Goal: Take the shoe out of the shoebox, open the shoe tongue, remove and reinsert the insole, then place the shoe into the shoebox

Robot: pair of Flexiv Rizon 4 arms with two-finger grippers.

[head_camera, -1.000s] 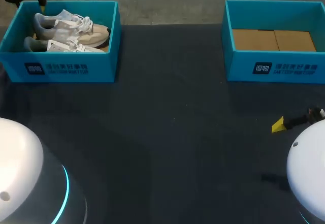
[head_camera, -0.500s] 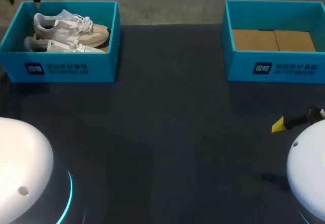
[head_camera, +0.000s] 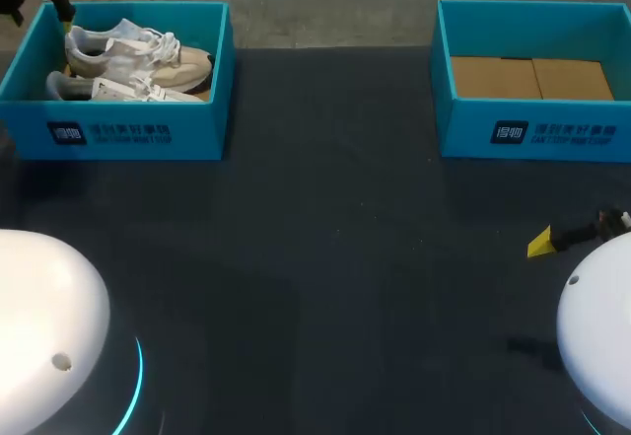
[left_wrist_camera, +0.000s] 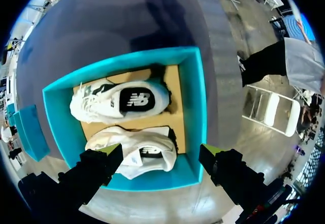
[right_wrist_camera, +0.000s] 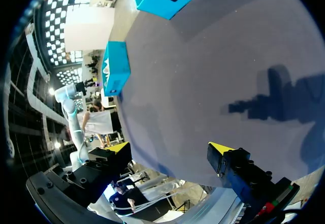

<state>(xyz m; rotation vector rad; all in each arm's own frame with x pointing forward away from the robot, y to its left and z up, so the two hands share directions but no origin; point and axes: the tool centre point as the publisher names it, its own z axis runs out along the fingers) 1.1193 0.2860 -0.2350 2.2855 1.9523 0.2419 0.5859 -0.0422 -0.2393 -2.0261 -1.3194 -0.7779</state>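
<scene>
In the head view, an open teal cardboard shoebox stands at the far left of the dark table. It holds a pair of white-and-beige lace-up sneakers, lying side by side on its brown floor. The left gripper hangs over the box's far left corner, and its finger spread cannot be read from here. A second teal shoebox, showing only a brown cardboard floor, stands at the far right, well apart from the first. The right gripper shows one yellow tip above the table near the right edge, on the near side of that second box.

In the left wrist view, the left gripper has its two fingers spread wide and holds nothing. It hangs above one end wall of the shoebox. The white sneaker lies below the gap between the fingers, untouched. The sneaker with the dark insole lies just beyond it.

In the right wrist view, the right gripper has its fingers wide apart with nothing between them, above the dark tabletop. Both teal boxes lie well ahead of it.
</scene>
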